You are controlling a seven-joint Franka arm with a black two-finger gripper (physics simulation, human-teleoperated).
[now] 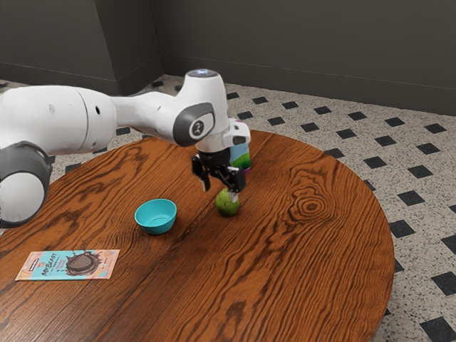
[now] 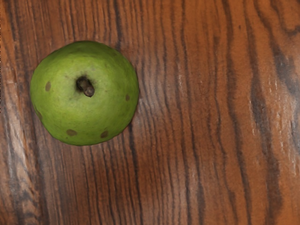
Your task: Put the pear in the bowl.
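Observation:
My gripper (image 1: 220, 190) is open, pointing down with its two fingers spread apart. One fingertip overlaps the upper part of the green pear (image 1: 228, 204) in the exterior view; whether they touch, I cannot tell. The pear rests on the wooden table. From the wrist view, the pear (image 2: 84, 112) is seen from above, with its brown stem and several brown spots. The turquoise bowl (image 1: 156, 217) stands on the table toward the exterior view's left from the pear, and no item is visible inside it.
A chocolate bar in a teal and pink wrapper (image 1: 70, 264) lies near the exterior view's lower left. Behind the gripper stands a colorful package (image 1: 241, 154), partly hidden by the arm. The round table's edge (image 1: 392, 256) curves along the exterior view's right.

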